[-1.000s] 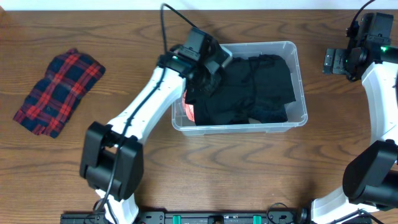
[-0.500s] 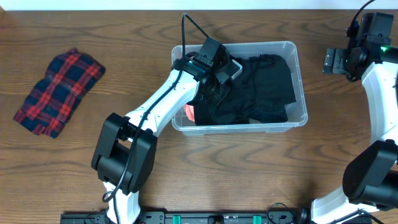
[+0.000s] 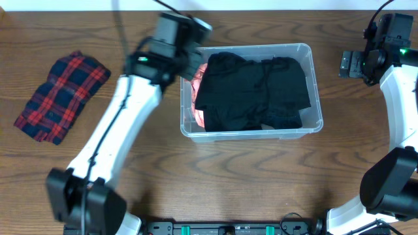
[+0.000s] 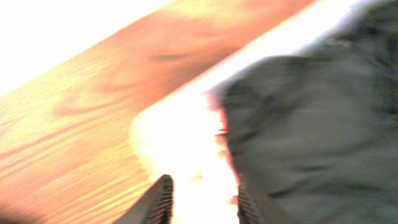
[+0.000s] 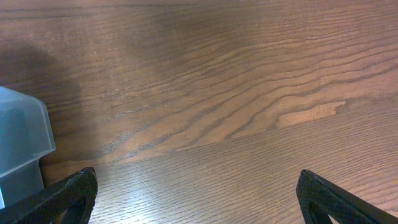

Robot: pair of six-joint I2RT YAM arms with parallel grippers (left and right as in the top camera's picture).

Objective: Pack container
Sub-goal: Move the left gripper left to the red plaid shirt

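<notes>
The container [image 3: 314, 98] is sitting on the wooden table [image 3: 261, 183], a little toward 1 o'clock from the middle of the overhead view, with its long sides running from 9 to 3 o'clock; black clothing [image 3: 255, 91] is filling most of it, heaped and rumpled; a strip of pinkish-red fabric [image 3: 198, 116] is showing along the wall at its 9 o'clock end; a red and navy plaid cloth [image 3: 62, 98] is lying flat on the table, well apart from the bin, out at 9 o'clock.

The left gripper [image 3: 191, 67] is hanging at the container's 10 o'clock corner, and the arm behind it is looking smeared with blur; through its wrist camera, its fingers [image 4: 163, 198] are standing somewhat apart with nothing pinched between them, a glaring bright patch of the bin's corner lying in the gap and the dark garment spreading off toward 3 o'clock; how high it is hanging over the rim I cannot tell.

The right gripper [image 3: 348, 64] is resting in the air near the bin's 2 o'clock side, not touching it; its fingers [image 5: 68, 193] are spread wide, with only bare wood grain between them, and one rounded corner of the clear bin is peeking in at 9 o'clock of its wrist view.
</notes>
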